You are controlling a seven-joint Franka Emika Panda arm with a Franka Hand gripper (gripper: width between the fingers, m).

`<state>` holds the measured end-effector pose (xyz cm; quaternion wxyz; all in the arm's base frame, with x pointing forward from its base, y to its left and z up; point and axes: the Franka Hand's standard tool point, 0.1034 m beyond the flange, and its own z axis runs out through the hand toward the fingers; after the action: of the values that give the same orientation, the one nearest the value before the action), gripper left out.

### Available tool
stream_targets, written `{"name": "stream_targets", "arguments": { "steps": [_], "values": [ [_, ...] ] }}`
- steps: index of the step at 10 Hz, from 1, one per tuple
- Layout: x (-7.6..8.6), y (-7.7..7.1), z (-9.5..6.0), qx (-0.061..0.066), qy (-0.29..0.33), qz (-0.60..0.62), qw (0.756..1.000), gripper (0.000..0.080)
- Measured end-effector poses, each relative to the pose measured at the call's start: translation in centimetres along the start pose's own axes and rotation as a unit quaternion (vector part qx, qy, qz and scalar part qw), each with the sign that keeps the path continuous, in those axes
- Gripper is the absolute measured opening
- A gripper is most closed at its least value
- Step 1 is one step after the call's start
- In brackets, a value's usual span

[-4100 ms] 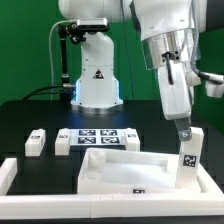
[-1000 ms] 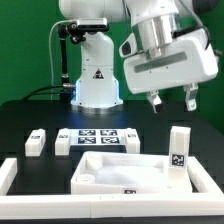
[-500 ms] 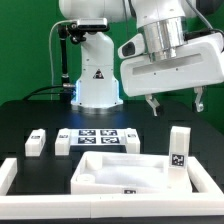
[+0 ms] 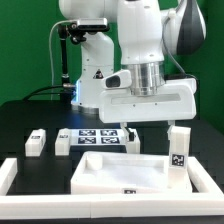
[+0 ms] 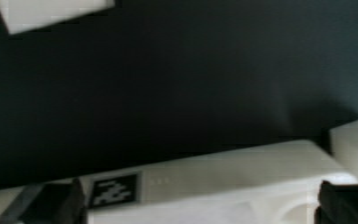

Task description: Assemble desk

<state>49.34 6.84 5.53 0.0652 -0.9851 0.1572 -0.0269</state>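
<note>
The white tray-like tabletop (image 4: 120,172) lies at the front of the black table. One white leg (image 4: 180,148) stands upright at its corner on the exterior view's right, tag facing front. Two more legs (image 4: 36,141) (image 4: 63,141) lie to the exterior view's left. My gripper (image 4: 149,133) is open and empty. It hangs just above the tabletop's rear rim, left of the upright leg and apart from it. In the wrist view the gripper (image 5: 197,205) has both dark fingertips (image 5: 51,205) over the tabletop rim (image 5: 229,170), next to a tag (image 5: 115,189).
The marker board (image 4: 98,138) lies behind the tabletop, partly hidden by my gripper. Long white border rails (image 4: 10,176) frame the front, left and right of the work area. The robot's base (image 4: 97,85) stands at the back.
My gripper has opened, come down and moved toward the exterior view's left, from the top of the upright leg to just over the tabletop's rear rim. The parts have not moved.
</note>
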Motion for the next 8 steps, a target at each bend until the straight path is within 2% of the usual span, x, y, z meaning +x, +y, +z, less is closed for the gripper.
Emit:
{"name": "stream_targets", "arguments": {
  "steps": [2, 3, 4, 6, 8],
  "values": [
    [0.2, 0.1, -0.1, 0.005, -0.018, -0.006, 1.000, 0.0649],
    [-1.0, 1.4, 0.1, 0.011, -0.085, -0.011, 0.996, 0.0649],
    [-1.4, 2.4, -0.1, 0.014, -0.149, -0.006, 0.989, 0.0649],
    [-2.0, 2.7, -0.1, 0.000, -0.195, -0.027, 0.980, 0.0649],
    [-2.4, 2.9, -0.1, 0.006, -0.255, -0.020, 0.967, 0.0649]
  ]
}}
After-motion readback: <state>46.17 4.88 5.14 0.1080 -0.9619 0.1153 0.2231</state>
